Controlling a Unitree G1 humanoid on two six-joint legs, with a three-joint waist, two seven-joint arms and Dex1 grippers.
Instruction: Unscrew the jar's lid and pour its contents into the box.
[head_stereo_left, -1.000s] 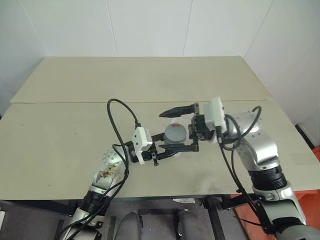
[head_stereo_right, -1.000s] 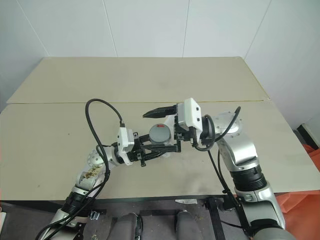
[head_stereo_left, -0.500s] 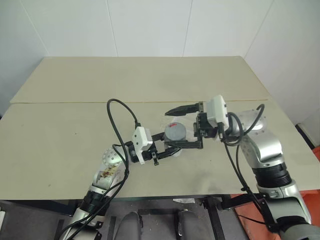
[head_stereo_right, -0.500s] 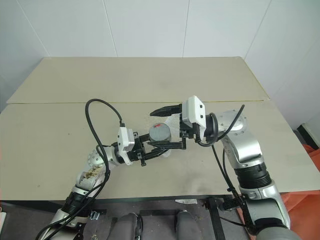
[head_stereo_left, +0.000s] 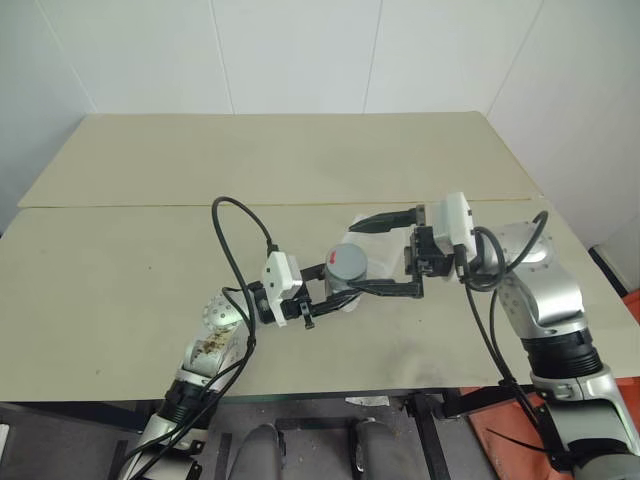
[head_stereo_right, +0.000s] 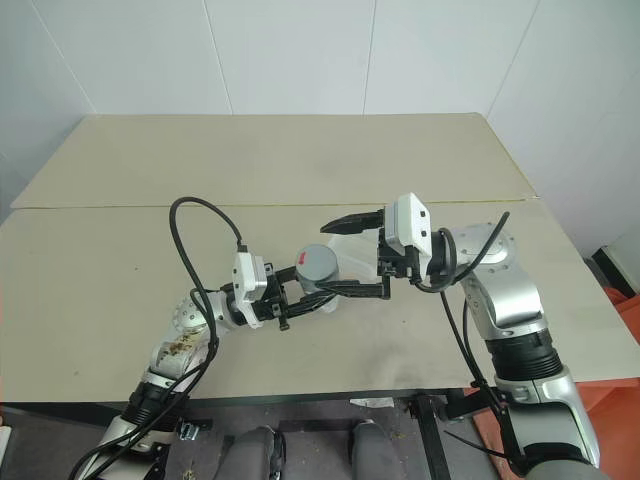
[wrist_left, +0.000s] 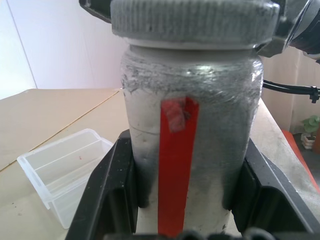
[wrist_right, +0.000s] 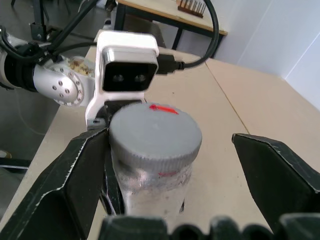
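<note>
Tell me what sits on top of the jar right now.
The grey lid sits on the jar, held by the left gripper. The lid and the cloudy wall hide the jar's contents.

Looks like a robot lab or test room, not a home. Bare white panelled walls (head_stereo_left: 300, 50) at 12 o'clock, no decoration. Two plain beige tabletops (head_stereo_left: 280, 160) pushed together, a seam between them, nearly bare. Grey floor under the front edge at 6 o'clock. Right wrist view shows another workbench (wrist_right: 165, 12) on black metal legs, loose black cables (wrist_right: 75, 20) nearby.
</note>
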